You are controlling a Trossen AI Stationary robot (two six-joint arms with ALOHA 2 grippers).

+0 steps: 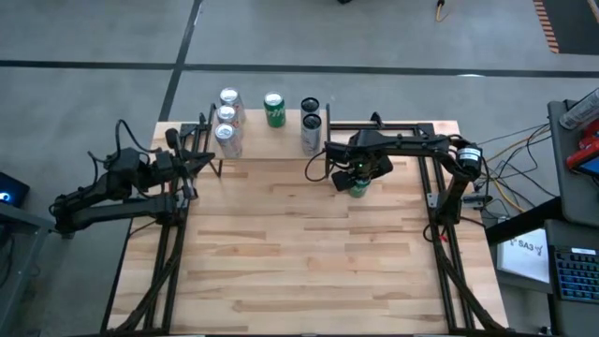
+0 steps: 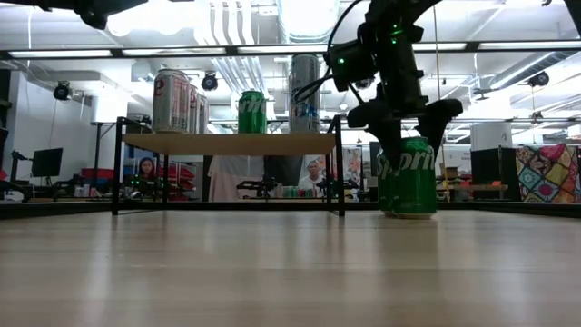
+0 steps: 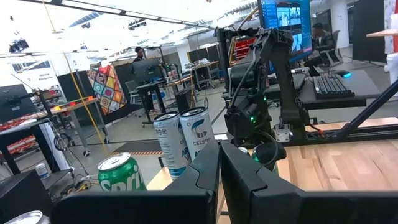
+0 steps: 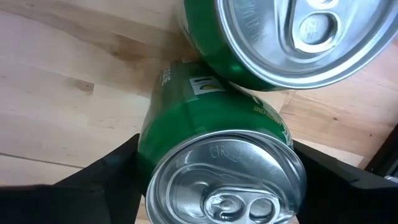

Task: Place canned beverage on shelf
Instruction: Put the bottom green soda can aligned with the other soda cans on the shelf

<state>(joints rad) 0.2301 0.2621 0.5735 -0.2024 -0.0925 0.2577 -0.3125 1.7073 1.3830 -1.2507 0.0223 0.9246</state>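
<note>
Two green soda cans stand upright on the table, touching each other, to the right of the shelf (image 2: 231,143). My right gripper (image 2: 413,127) points down over the nearer green can (image 4: 217,143), open, one finger on each side of its upper wall. The other green can (image 4: 280,37) stands just beyond it. On the shelf stand several cans: silver ones (image 2: 172,100) at its left, a green one (image 2: 251,111) and two tall silver ones (image 2: 304,91). My left gripper (image 3: 217,165) waits shut near the shelf's left end (image 1: 201,154), holding nothing. My right gripper comes at the nearer green can from above, pointing down, its two fingers (image 4: 109,180) flanking the wall just below the can's top rim (image 4: 186,155). Whether the fingers touch the wall I cannot tell. The can stands upright on the table.
The shelf's black legs (image 2: 340,168) stand close to the left of the two green cans. Bare plank (image 2: 277,143) shows between the cans on the shelf. The wide wooden tabletop (image 1: 309,253) lies bare toward the near edge. Black frame rails (image 1: 435,187) run along both table sides.
</note>
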